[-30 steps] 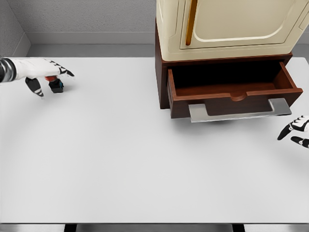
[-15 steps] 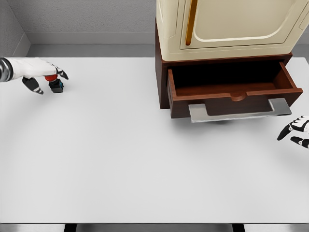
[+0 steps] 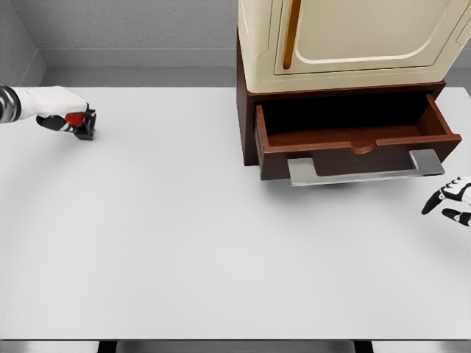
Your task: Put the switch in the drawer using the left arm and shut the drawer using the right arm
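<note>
The switch (image 3: pixel 79 123), a small dark block with a red button on top, sits on the white table (image 3: pixel 184 243) near its far left edge. My left hand (image 3: pixel 62 118) comes in from the left and has its fingers curled around the switch. The brown drawer (image 3: pixel 353 143) stands pulled out below the cream cabinet (image 3: pixel 346 37), its inside bare and its grey handle (image 3: pixel 364 168) facing me. My right hand (image 3: pixel 450 202) hovers at the right edge, below and right of the handle, fingers relaxed and holding nothing.
The cabinet and its dark wooden base (image 3: pixel 246 110) stand on the back right of the table. A grey wall (image 3: pixel 132 29) runs behind the table.
The left hand's fingers, spread over the switch a second ago, have curled down and closed around it. The right hand has barely moved.
</note>
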Available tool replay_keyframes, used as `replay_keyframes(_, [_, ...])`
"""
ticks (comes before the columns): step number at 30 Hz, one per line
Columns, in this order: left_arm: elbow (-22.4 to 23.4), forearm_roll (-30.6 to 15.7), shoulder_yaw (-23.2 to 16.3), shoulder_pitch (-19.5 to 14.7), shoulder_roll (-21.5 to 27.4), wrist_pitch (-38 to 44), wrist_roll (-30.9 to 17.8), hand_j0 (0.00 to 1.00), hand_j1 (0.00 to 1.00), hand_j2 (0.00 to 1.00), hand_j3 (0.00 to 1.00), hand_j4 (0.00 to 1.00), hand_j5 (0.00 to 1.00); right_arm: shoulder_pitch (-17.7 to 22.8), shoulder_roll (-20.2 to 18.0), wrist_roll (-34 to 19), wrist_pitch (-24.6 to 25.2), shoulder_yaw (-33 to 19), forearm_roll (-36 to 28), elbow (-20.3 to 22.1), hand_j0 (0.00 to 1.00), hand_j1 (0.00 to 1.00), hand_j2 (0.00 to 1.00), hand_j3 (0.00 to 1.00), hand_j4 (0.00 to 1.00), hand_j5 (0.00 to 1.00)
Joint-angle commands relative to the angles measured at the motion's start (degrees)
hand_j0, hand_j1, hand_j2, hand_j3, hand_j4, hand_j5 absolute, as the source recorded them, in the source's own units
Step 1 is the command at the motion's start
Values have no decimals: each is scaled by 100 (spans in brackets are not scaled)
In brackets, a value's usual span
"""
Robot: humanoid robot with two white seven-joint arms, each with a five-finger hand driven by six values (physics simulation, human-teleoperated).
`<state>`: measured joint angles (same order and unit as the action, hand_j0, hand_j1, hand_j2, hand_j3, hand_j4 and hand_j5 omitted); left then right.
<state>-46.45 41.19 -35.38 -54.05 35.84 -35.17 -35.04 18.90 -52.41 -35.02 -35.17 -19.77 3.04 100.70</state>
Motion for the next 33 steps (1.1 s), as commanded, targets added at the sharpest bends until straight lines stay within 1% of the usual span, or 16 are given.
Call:
replay_keyframes(1, [-13,-24,14,0,2,17,4,31,31,31,31,31,31,0,-6,2,17,43,-41,2,51,51,51,51,51,51])
replay_keyframes(5, [-145,-32,14,-9,46,17,4,30,30,30,30,30,30,0,-6,2,17,43,-41,2,51,51,51,51,51,51])
replay_keyframes(7, [-180,-173,14,-79,90,17,4,27,27,27,27,27,27,0,-6,2,17,43,-41,2,51,51,51,51,51,51])
replay_keyframes(11, [-1068,-814,-4,-53,530,17,4,26,26,26,26,26,26,0,-6,2,17,43,-41,2,51,51,51,51,51,51])
replay_keyframes(15, [-1789,-850,-13,17,530,17,4,26,26,26,26,26,26,-9,-6,2,17,43,-41,2,51,51,51,51,51,51])
replay_keyframes(16, [-1912,-1025,-21,17,539,17,4,26,26,26,26,26,26,-9,-6,2,17,43,-41,2,51,51,51,51,51,51])
replay_keyframes(18, [-2131,-1148,-21,35,530,17,4,26,26,26,26,26,26,-9,-6,2,17,52,-41,2,51,51,51,51,51,51])
replay_keyframes(20, [-2501,-1219,-30,79,530,17,4,26,26,26,26,26,26,-17,-6,2,17,87,-41,2,51,51,51,51,51,51])
replay_keyframes(21, [-2597,-1342,-39,105,530,17,4,26,26,26,26,26,26,-18,-6,2,17,122,-41,2,51,51,51,51,51,51])
replay_keyframes(22, [-2738,-1421,-127,97,539,17,4,26,26,26,26,26,26,-35,-6,2,17,131,-41,2,51,51,51,51,51,51])
replay_keyframes(23, [-2896,-1509,-188,105,574,17,4,26,26,26,26,26,26,-44,-6,2,17,157,-41,2,51,51,51,51,51,51])
replay_keyframes(26, [-3476,-1834,-197,237,714,17,4,26,26,26,26,26,26,-70,-6,2,17,219,-41,2,51,51,51,51,51,51])
replay_keyframes(28, [-3705,-2010,-329,246,723,17,4,26,26,26,26,26,26,-70,-6,2,17,219,-41,2,51,51,51,51,51,51])
replay_keyframes(29, [-3801,-2027,-347,246,723,17,4,26,26,26,26,26,26,-62,-6,2,17,219,-41,2,51,51,51,51,51,51])
replay_keyframes(31, [-3968,-2247,-355,246,864,17,4,26,26,26,26,26,26,-88,-6,2,17,219,-41,2,51,51,51,51,51,51])
replay_keyframes(33, [-4294,-2432,-399,246,943,17,4,26,26,26,26,26,26,-132,-6,2,17,219,-41,2,51,51,51,51,51,51])
